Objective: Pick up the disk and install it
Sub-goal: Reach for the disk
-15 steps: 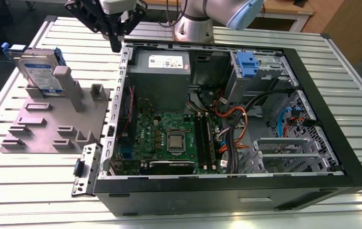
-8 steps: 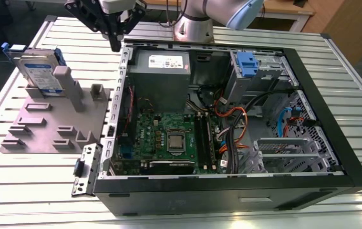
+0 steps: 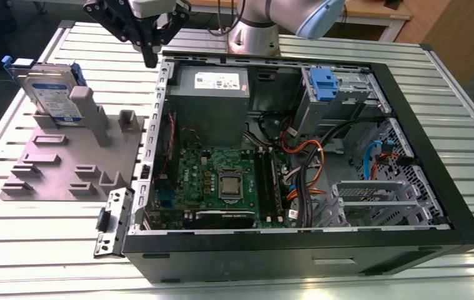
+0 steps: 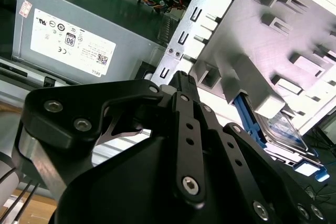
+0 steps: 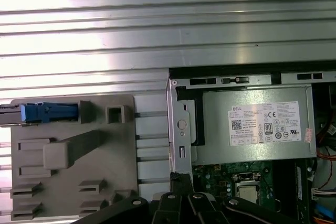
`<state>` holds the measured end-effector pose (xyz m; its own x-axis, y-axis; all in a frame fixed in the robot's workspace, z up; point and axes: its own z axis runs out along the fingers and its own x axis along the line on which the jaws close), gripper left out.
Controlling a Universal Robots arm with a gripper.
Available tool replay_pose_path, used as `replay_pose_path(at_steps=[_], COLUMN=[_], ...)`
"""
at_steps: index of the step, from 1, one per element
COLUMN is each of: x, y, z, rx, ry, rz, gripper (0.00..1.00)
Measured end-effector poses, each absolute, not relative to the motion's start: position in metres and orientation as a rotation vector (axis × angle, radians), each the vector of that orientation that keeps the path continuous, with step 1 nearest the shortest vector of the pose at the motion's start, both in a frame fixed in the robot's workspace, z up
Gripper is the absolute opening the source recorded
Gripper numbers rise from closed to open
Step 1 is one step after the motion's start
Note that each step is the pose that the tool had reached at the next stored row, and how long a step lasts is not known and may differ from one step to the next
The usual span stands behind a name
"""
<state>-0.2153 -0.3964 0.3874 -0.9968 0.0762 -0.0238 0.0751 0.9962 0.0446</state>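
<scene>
The disk point(image 3: 51, 94) stands upright on edge in a slot at the far end of the grey holder point(image 3: 57, 165), silver with a white-and-blue label and a blue frame. In the first wrist view the disk point(image 5: 47, 113) shows edge-on as a blue strip; in the second wrist view the disk point(image 4: 283, 132) lies beyond the holder. My gripper point(image 3: 150, 57) hangs above the open computer case's wall, to the exterior view's right of the disk and apart from it. Its fingers are shut together, holding nothing. The gripper point(image 4: 181, 80) point(image 5: 181, 179) tip points down at the case's metal edge.
The open computer case point(image 3: 436, 162) lies on the slatted metal table point(image 3: 20, 250). Inside are the grey power supply point(image 3: 212, 94), the motherboard point(image 3: 220, 181), cables and a drive cage with a blue tab point(image 3: 324, 84). A detached bracket point(image 3: 112, 222) lies by the case.
</scene>
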Motion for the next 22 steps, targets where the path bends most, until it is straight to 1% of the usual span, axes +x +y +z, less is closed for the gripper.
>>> replay_pose_path(at_steps=[22], x=[-0.2196], y=[-0.3964], z=[0.3872], rx=[0.118], ry=[3.113], rz=[0.068], gripper=[0.11])
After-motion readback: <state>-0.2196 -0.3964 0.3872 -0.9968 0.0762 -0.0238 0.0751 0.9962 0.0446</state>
